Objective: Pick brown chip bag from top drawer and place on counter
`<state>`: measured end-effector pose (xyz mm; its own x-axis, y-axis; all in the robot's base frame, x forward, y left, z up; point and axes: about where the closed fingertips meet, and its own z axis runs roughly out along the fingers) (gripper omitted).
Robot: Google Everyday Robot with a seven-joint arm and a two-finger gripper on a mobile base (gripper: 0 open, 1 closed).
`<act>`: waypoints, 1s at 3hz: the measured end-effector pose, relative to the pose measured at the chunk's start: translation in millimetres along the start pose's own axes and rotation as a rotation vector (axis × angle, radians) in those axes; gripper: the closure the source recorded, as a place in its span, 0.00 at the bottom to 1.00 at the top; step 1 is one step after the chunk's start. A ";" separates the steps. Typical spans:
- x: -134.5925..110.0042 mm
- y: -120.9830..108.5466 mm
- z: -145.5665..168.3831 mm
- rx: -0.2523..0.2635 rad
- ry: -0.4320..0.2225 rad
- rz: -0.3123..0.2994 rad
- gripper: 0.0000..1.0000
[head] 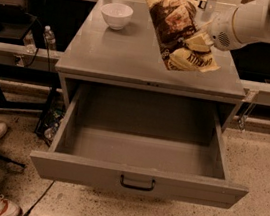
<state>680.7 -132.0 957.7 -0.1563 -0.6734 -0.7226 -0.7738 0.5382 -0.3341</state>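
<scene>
The gripper (199,40) is clamped on the right edge of the brown chip bag (174,21), with one pale finger (197,42) pressed across the crinkled film. The bag hangs tilted from that pinch. Its dark body fans up and to the left of the fingers, and its cream lower end sags just below them. The white arm (259,20) leads off up and to the right.

Directly beneath the fingers lies the counter (128,53), and the bag appears to be held clear of it rather than resting on it. Whether the lowest corner brushes the surface cannot be told. Well to the left of the fingers, towards the back of the counter, sits a white bowl (116,15). Below and in front of the fingers the top drawer (141,151) stands pulled out, its handle (137,182) at the centre of the front panel.

The step in hand looks like the placing. To do it well, lower the bag straight down onto the bare grey patch under the fingers. Keep it back from the front lip so the sagging end cannot slide off into the open drawer. Part the fingers only once the bag's weight rests on the surface.
</scene>
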 end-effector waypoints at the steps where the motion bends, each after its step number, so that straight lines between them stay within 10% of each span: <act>1: 0.8 -5.6 2.6 0.012 0.001 -0.002 1.00; 3: 8.8 -80.2 31.7 0.171 -0.079 0.027 1.00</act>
<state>760.8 -165.0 958.9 -0.1221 -0.6192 -0.7757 -0.6535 0.6384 -0.4068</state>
